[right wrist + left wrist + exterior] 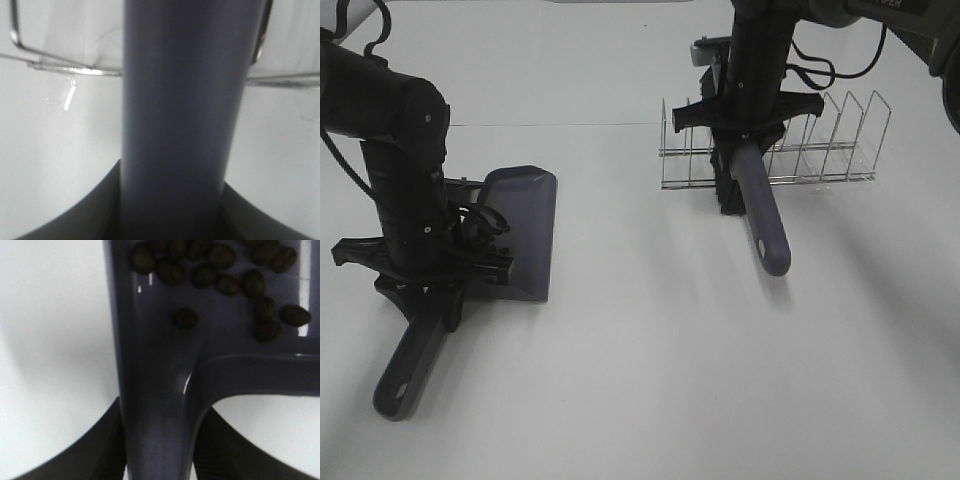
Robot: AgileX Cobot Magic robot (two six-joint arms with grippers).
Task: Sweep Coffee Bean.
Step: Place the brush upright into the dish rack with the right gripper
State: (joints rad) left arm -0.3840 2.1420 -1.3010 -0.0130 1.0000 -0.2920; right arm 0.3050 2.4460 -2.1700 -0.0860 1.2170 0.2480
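My left gripper is shut on the handle of the grey-purple dustpan, which lies flat on the white table at the left. In the left wrist view the coffee beans lie in a loose cluster inside the dustpan, near its handle end. In the exterior high view the arm partly hides them. My right gripper is shut on the brush, whose grey-purple handle slants down toward the front. Its dark head is at the wire rack. The right wrist view shows the brush handle between the jaws.
A wire rack with several upright dividers stands at the back right, right behind the brush; it also shows in the right wrist view. The dustpan's handle end points toward the front left. The white table spreads between the arms.
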